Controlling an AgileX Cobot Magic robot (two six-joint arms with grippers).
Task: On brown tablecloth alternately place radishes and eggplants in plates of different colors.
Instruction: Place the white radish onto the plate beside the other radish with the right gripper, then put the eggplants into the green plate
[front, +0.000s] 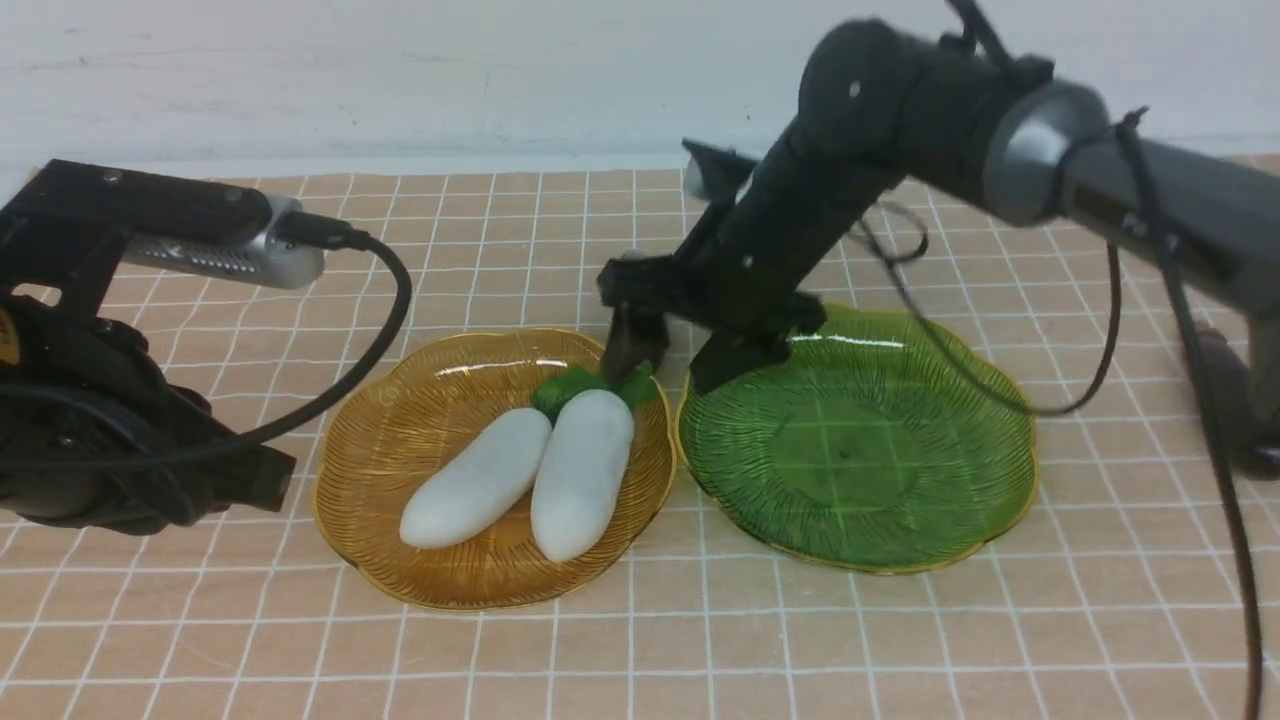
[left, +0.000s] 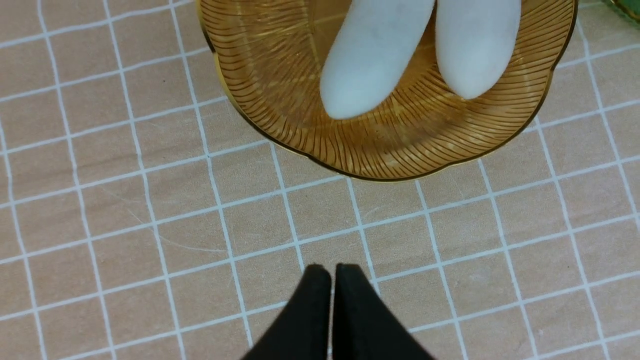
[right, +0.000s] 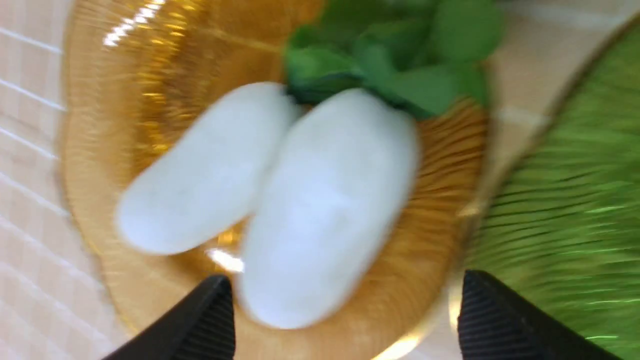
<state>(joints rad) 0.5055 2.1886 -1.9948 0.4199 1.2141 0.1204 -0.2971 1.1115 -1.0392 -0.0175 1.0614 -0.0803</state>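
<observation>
Across my front view lies the brown tablecloth (front: 640, 660). At the centre-left, the amber plate (front: 380, 480) holds two white radishes (front: 478, 480) (front: 583, 475), side by side, green leaves towards its upper right. The green plate (front: 850, 480), right of centre, has bare ribs showing. My right gripper (front: 690, 345), fingers spread, hangs over the inner edges of both, blocking part of my view. A dark eggplant (front: 1225, 390) lies at the far right, partly behind a cable (front: 1215, 430). My left gripper (left: 333, 280) is clenched at lower left.

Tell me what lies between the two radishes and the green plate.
The amber plate's rim lies between the radishes and green plate, front view.
</observation>
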